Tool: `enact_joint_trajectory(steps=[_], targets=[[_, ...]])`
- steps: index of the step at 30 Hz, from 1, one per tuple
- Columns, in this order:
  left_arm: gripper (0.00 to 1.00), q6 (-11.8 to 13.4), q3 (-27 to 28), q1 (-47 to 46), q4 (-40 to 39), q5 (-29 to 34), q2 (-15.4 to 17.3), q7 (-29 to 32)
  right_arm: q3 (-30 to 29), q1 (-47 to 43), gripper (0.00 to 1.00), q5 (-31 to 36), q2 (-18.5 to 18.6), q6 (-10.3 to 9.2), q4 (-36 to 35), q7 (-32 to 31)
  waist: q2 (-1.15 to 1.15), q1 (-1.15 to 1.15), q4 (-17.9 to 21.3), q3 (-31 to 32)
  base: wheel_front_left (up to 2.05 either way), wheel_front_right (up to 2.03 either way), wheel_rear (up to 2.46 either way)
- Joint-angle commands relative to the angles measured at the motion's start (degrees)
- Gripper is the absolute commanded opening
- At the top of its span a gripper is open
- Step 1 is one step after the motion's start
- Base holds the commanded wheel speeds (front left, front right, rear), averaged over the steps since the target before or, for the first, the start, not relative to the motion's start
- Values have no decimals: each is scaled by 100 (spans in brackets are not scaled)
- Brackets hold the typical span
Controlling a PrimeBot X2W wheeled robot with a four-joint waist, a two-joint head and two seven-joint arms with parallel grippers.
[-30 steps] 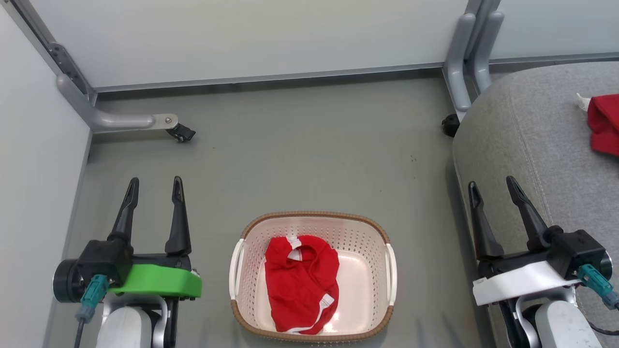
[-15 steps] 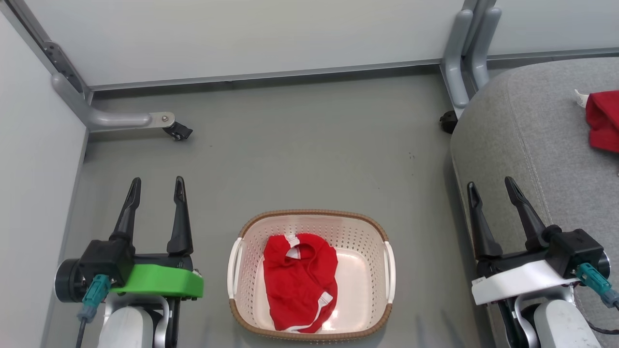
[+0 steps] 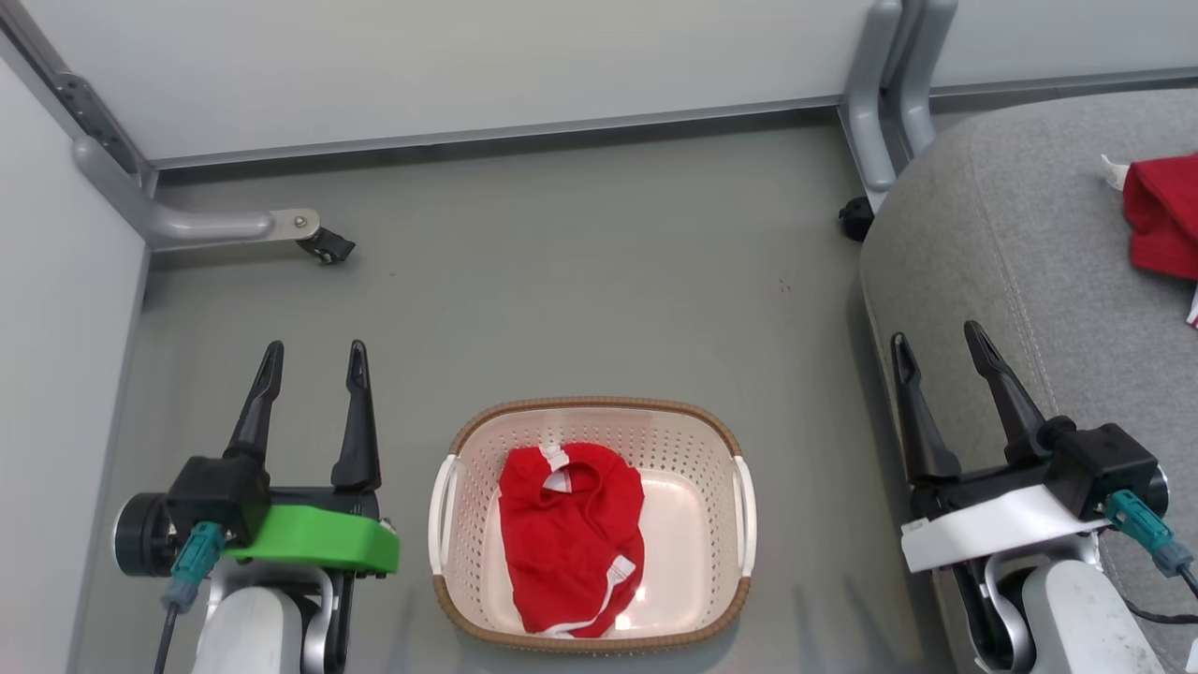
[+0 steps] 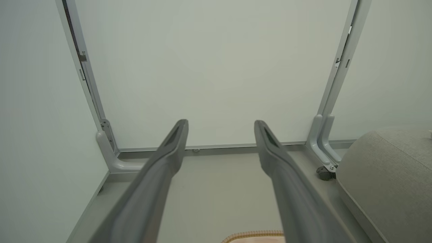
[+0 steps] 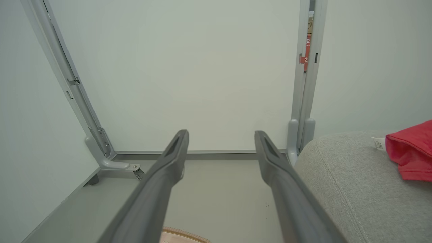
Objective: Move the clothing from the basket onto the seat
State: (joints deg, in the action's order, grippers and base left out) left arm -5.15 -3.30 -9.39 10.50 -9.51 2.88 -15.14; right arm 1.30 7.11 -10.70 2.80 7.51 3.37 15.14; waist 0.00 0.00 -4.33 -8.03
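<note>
Fingers (image 3: pixel 251 421) of the left gripper (image 3: pixel 315 348), long and dark, stand spread with nothing between them. The right gripper (image 3: pixel 936 335) is likewise splayed and empty. Between the two arms, on the grey floor (image 3: pixel 580 281), sits the small cream perforated plastic basket with a brown woven-look rim (image 3: pixel 590 404). A crumpled soft red garment with white stripe trim (image 3: pixel 566 543) lies in the basket's left half, stretching from near its far wall to its near rim. The garment sits nearer the robot than either pair of fingertips, close beside the left gripper's base and well apart from the right one.

A second red garment (image 3: pixel 1161 215) rests toward the right edge of the large grey fabric-upholstered seat (image 3: pixel 1011 243), whose left edge the right gripper shows against. By my reading one piece is delivered, and the step in hand is the reach for the one left. That calls for bringing a gripper back over the basket, tipping its fingers down into the bunched cloth, and pinching a fold clear of the perforated wall before lifting.
</note>
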Motion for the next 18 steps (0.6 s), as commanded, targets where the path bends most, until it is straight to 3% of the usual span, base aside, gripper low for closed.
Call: enact_joint_trajectory(steps=[1, 10, 18], targets=[[100, -38, 5, -143, 46, 69, 2, -1, 15, 97, 100, 0, 17, -4, 6, 1, 0, 0, 73, -66, 0, 0, 0], [100, -185, -204, -629, 411, 317, 33, -1, 109, 410, 100, -25, 17, -4, -85, 1, 0, 0, 470, -513, 0, 0, 0], [100, -231, -811, -1246, 986, 482, 173, -1, 234, 867, 100, -34, 17, -4, -206, 2, 0, 0, 855, -1158, 0, 0, 0]])
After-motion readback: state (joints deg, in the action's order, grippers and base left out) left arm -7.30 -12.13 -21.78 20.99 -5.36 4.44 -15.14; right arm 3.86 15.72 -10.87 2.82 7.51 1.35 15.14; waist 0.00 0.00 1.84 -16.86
